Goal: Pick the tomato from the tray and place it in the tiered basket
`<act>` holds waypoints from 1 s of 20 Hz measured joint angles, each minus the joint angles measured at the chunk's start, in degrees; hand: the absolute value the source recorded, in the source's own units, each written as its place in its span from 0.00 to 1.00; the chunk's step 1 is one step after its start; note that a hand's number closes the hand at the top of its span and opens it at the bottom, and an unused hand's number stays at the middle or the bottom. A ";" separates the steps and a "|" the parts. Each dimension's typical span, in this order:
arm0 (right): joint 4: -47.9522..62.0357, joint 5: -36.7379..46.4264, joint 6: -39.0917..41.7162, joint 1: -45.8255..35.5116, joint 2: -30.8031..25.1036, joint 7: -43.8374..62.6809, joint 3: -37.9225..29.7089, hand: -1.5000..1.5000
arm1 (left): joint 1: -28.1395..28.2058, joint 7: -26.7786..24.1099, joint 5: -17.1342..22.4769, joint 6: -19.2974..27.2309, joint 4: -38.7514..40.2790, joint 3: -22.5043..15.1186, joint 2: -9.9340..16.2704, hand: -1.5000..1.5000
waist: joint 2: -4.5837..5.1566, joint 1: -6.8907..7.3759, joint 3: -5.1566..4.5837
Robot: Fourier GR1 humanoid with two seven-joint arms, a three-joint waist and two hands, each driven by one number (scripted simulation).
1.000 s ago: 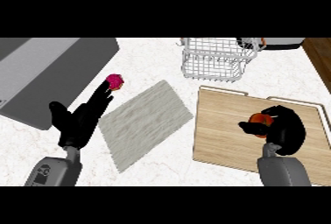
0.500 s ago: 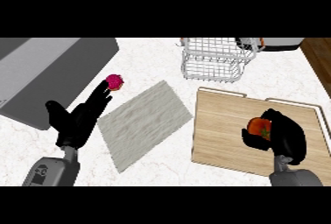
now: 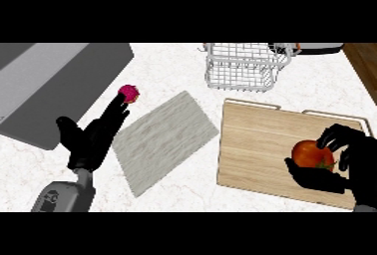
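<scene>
Right hand curled round tomato, wrist cut off

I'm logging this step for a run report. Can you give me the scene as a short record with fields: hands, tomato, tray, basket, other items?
right hand: curled round the tomato, over the tray's right part
left hand: open, fingers straight, resting at the left
tray: wooden, on the counter, right of centre
tiered basket: white wire, behind the tray, nothing seen in it
other items: grey cloth beside the tray; small pink object by the left hand's fingertips
</scene>
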 measured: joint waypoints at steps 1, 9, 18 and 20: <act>-2.82 -0.43 0.99 -0.53 -0.41 0.87 -0.54 1.00 | -0.21 0.03 0.24 -0.48 0.32 0.48 0.41 0.50 | 0.03 0.02 0.01; -14.54 -2.57 10.85 -13.94 -4.43 9.49 -5.07 1.00 | -1.16 -1.54 -0.44 -1.72 2.78 0.90 -0.14 0.50 | 0.17 0.60 0.05; -4.20 -6.75 16.35 -36.92 -8.61 11.49 -8.71 1.00 | -0.87 -1.09 -0.39 -3.48 1.98 1.84 -0.06 0.50 | 0.28 1.32 0.03; 0.97 -7.09 17.01 -41.58 -9.42 11.10 -9.20 1.00 | -0.93 -1.78 -0.48 -3.84 2.71 2.18 -0.03 0.50 | 0.34 1.43 0.03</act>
